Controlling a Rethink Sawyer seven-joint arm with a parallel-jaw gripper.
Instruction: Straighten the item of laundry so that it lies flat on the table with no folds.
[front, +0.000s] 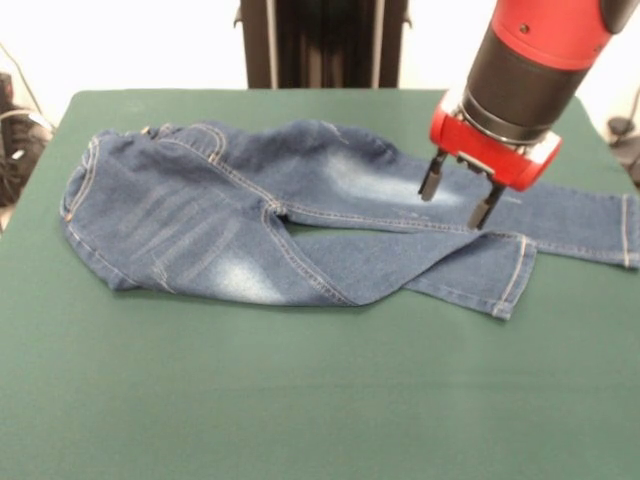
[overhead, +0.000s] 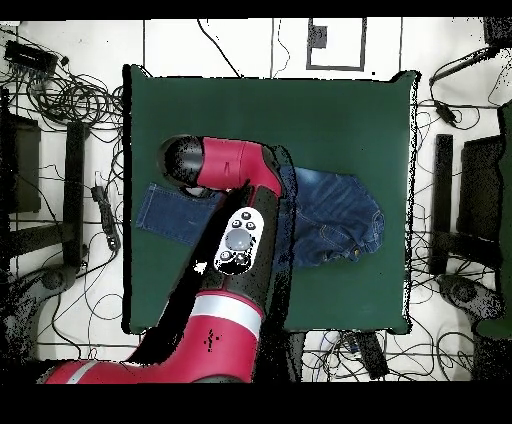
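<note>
1. Denim jeans (front: 250, 215), front view: spread across the green table (front: 300, 400), waist at picture left. Legs run right, near leg bent, cuff turned.
2. Gripper (front: 459, 190) released, jaws apart, empty, over the far leg.
3. Likely soft, limp, light; pinch near a cuff.
4. Overhead view: arm (overhead: 235, 230) covers jeans' middle.
5. No containers.

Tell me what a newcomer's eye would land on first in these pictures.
First, the red and black arm coming down at the right, its open gripper poised just above one leg of the jeans. Next, those faded blue jeans, sprawled sideways across the green table, legs overlapping and still wrinkled.
</note>
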